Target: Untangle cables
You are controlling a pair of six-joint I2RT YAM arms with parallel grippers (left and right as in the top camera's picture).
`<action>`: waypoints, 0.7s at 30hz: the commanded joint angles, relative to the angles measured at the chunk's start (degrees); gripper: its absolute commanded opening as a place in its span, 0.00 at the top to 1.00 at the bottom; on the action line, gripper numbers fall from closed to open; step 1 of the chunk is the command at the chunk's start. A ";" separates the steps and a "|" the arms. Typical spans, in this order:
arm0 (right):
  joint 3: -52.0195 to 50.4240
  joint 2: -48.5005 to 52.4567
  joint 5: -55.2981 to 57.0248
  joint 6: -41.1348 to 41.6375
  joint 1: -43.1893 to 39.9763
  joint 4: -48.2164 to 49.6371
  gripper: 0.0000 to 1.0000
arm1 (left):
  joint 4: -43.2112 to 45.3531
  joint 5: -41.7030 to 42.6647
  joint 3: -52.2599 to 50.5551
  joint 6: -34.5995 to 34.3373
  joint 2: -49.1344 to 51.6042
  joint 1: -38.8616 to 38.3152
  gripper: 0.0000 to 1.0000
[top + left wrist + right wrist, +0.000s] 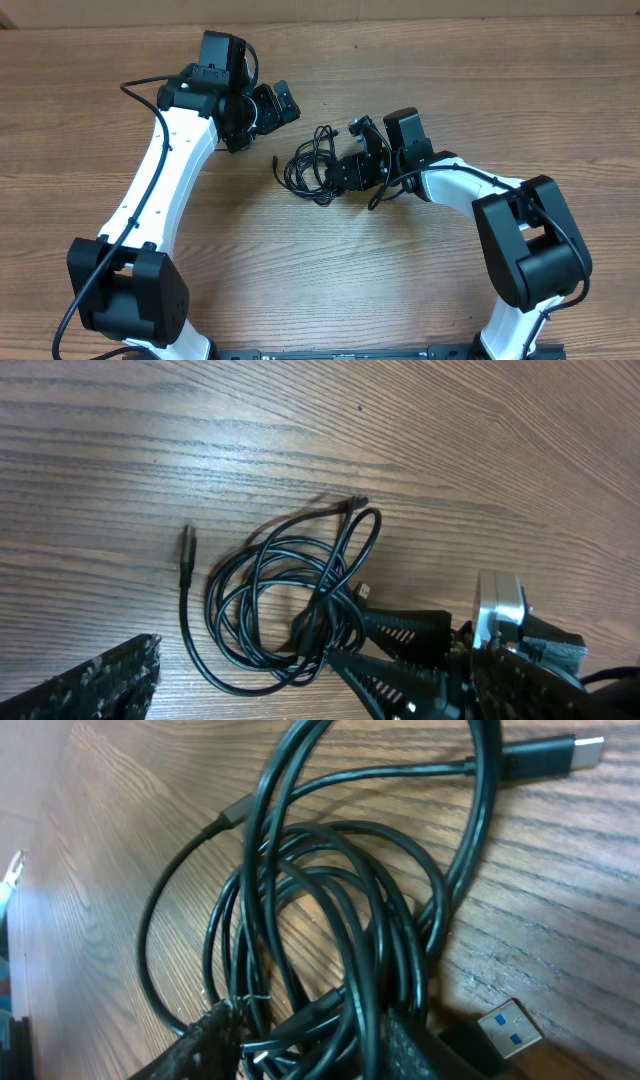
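Meanwhile the left gripper [273, 106] hung spread and empty, while the right gripper [336, 640] straddled the cables [305, 168], its grip unclear.

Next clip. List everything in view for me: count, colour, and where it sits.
table: one, brown wood, under everything
cables: one tangled bundle, black, table centre; number of cords cannot be told
plug ends: three visible; blue-insert plug by the right fingers, silver-tipped plug at the bundle's edge, small plug on the loose end
left arm: one, white and black
right arm: one, white and black
left fingers: black, open, clear of the bundle
right fingers: black, either side of bundle strands; firmness of grip unclear
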 commanded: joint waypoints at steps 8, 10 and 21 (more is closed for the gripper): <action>0.74 1.95 9.90 2.40 0.24 0.72 0.55 | -1.90 0.39 0.96 1.11 0.44 -0.50 0.00; 0.81 2.01 10.21 2.51 0.24 2.27 0.52 | -2.45 0.37 0.96 1.14 0.48 -0.48 0.00; 1.22 2.73 9.09 3.21 0.09 5.14 0.53 | -2.38 0.39 0.96 1.09 0.52 -0.50 0.00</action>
